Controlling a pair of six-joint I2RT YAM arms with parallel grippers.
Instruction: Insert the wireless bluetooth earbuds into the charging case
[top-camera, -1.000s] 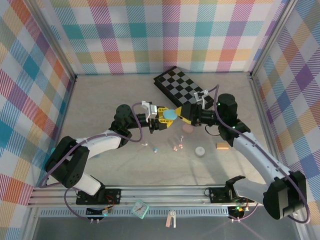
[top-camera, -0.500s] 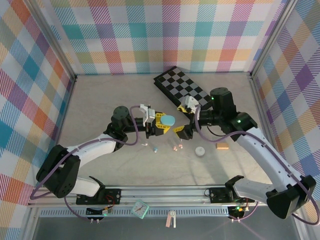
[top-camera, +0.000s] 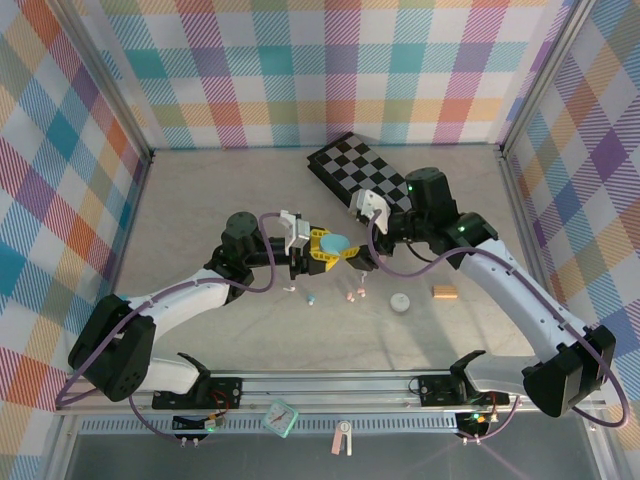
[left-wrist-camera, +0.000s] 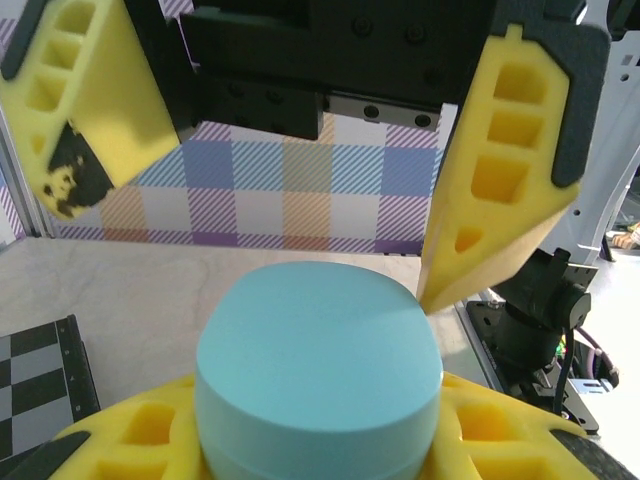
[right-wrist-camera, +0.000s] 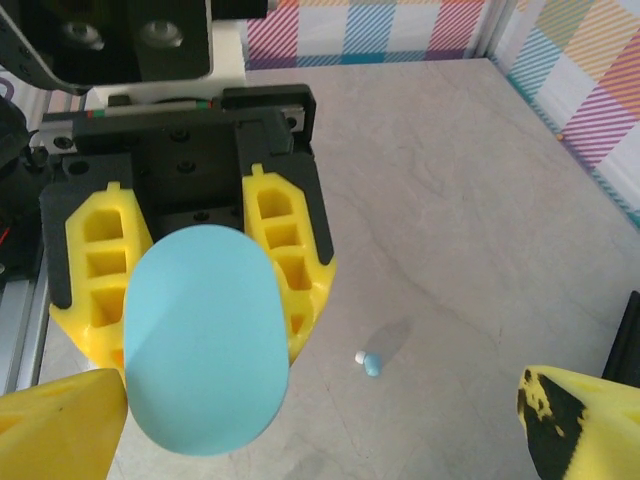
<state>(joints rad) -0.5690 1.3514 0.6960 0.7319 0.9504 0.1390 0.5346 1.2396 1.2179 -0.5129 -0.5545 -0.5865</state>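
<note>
My left gripper (top-camera: 325, 246) is shut on a pale blue oval charging case (top-camera: 336, 242), closed lid up, held above the table; the case (left-wrist-camera: 320, 370) sits between its yellow fingers (left-wrist-camera: 500, 430). My right gripper (top-camera: 358, 258) is open wide just right of the case (right-wrist-camera: 205, 350), one fingertip (left-wrist-camera: 450, 280) close to the case's edge, the other well apart. The earbuds lie on the table below: a pale blue one (top-camera: 311, 299) (right-wrist-camera: 370, 363) and two pink ones (top-camera: 352, 296) (top-camera: 362, 291).
A white round case (top-camera: 400, 303) and a small orange cylinder (top-camera: 444, 292) lie to the right of the earbuds. A black-and-white checkerboard (top-camera: 365, 180) lies at the back. Plaid walls close in the table on three sides.
My right gripper has opened wider and turned at the wrist, staying beside the case. The left gripper still holds the case, shifted a little towards the near left.
</note>
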